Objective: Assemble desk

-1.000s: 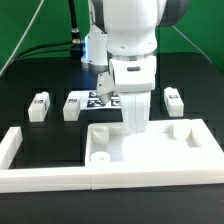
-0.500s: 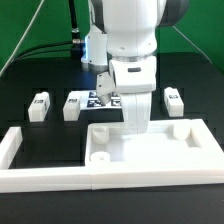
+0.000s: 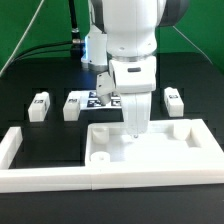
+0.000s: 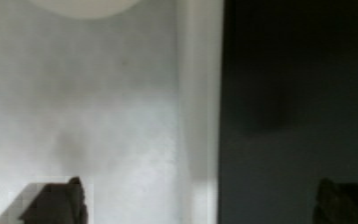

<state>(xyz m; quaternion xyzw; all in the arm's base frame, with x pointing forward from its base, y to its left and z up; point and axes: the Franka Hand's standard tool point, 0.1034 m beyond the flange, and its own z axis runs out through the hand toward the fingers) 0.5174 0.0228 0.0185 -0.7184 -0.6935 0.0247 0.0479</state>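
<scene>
The white tray-like tabletop [image 3: 150,146] lies flat inside the border frame, with round sockets at its corners. My gripper [image 3: 133,128] points straight down at the tabletop's back rim. In the wrist view the gripper [image 4: 202,186] is open. Its two dark fingertips [image 4: 57,200] stand wide apart, with the tabletop's white edge [image 4: 123,120] and the black table between them. They hold nothing. Three white legs with tags lie behind: two at the exterior view's left [image 3: 39,105] [image 3: 73,105] and one at its right [image 3: 173,99].
The long white border frame [image 3: 20,148] wraps the front and sides of the black table. The marker board [image 3: 97,99] lies behind the gripper, partly hidden by the arm. Green backdrop and cables are at the back.
</scene>
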